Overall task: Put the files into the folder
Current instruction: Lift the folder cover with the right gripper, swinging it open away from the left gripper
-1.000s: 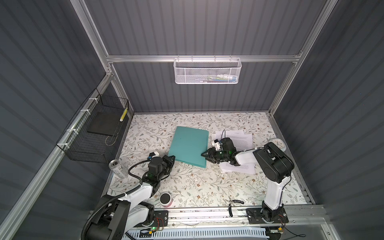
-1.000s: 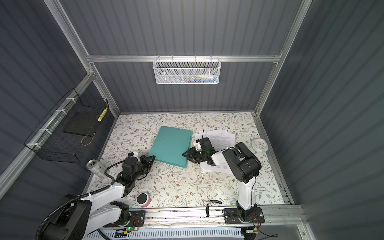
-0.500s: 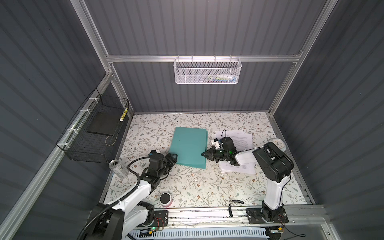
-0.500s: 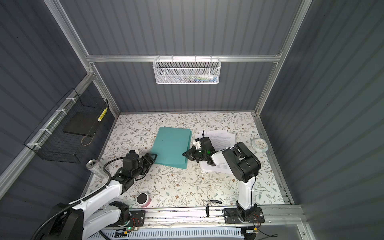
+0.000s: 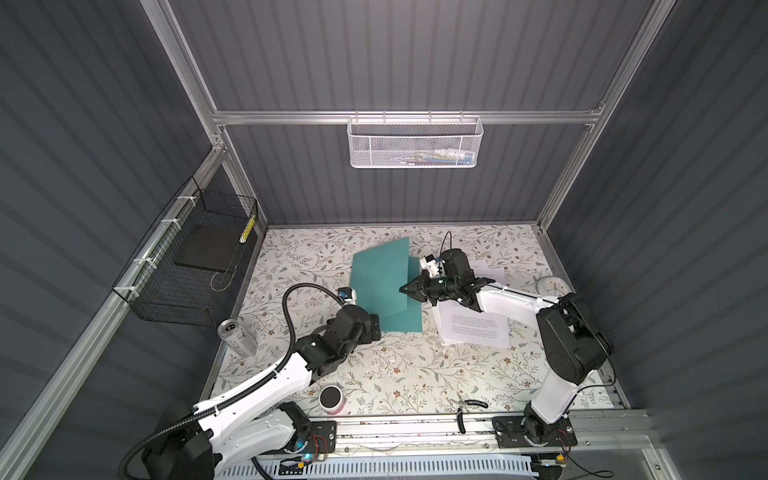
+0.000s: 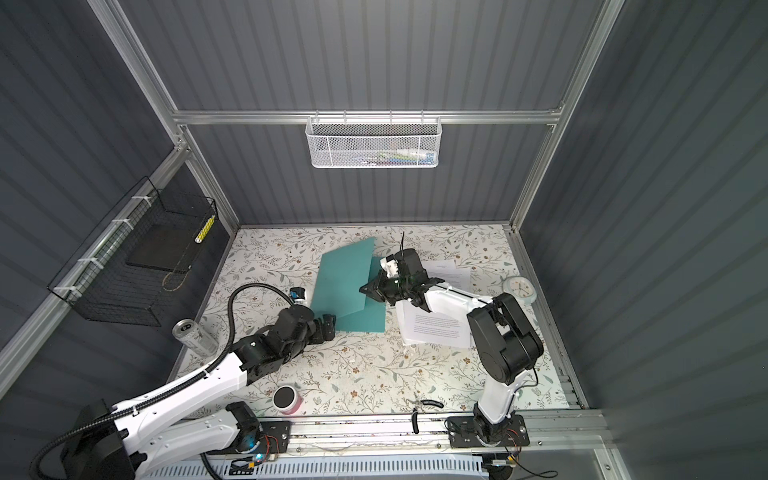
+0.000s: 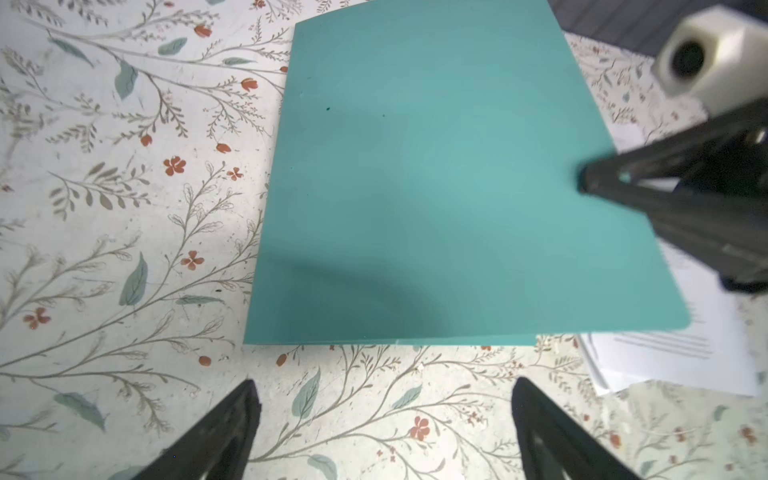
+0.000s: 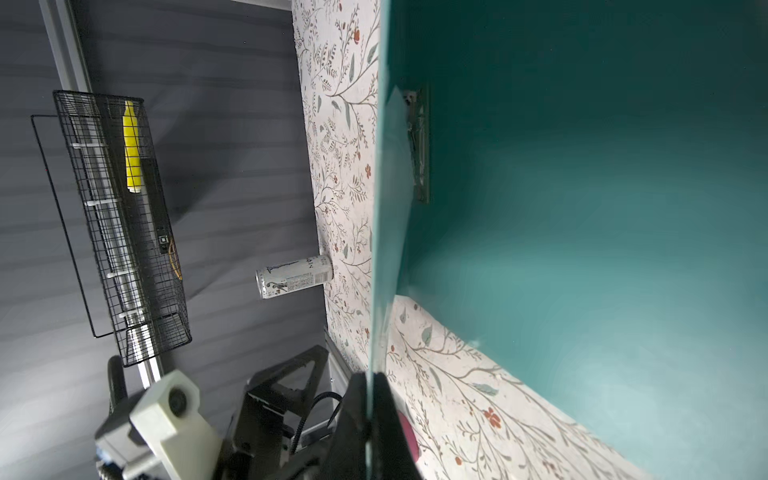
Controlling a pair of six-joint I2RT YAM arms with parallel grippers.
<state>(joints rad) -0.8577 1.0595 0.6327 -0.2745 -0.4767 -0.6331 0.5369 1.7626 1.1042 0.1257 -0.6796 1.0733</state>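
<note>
Right wrist view: the right gripper (image 8: 369,386) has its jaws pressed together on the free long edge of the folder (image 8: 582,208)'s front cover, with the thin teal sheet pinched between the tips.
Cover: lifted off the back leaf and tilted open, hinged on the spine. The metal clip (image 8: 419,145) shows inside, close to the spine.
Left gripper (image 7: 382,395): its jaws are spread wide and empty, just off the folder's near short edge, touching nothing.
Folder, in both top views: the back leaf lies flat, with its long axis running from the robot's side toward the back wall. The spine is on the left arm's side and the mouth opens toward the right arm's side.
Files (image 5: 473,328): a loosely fanned stack of white printed sheets, flat, just beside the folder's open long edge and opposite the spine. They are partly hidden under the right arm.
Key relation: the files lie straight out from the folder's mouth, so a sideways slide toward the spine would carry them in.
Nearer arm: the right arm is nearer, but it is busy holding the cover. The free left gripper sits by the corner of the folder where the near edge meets the spine, so the folder lies between it and the files.
Step, as judged: opening is under way and no sheet is inside yet.
</note>
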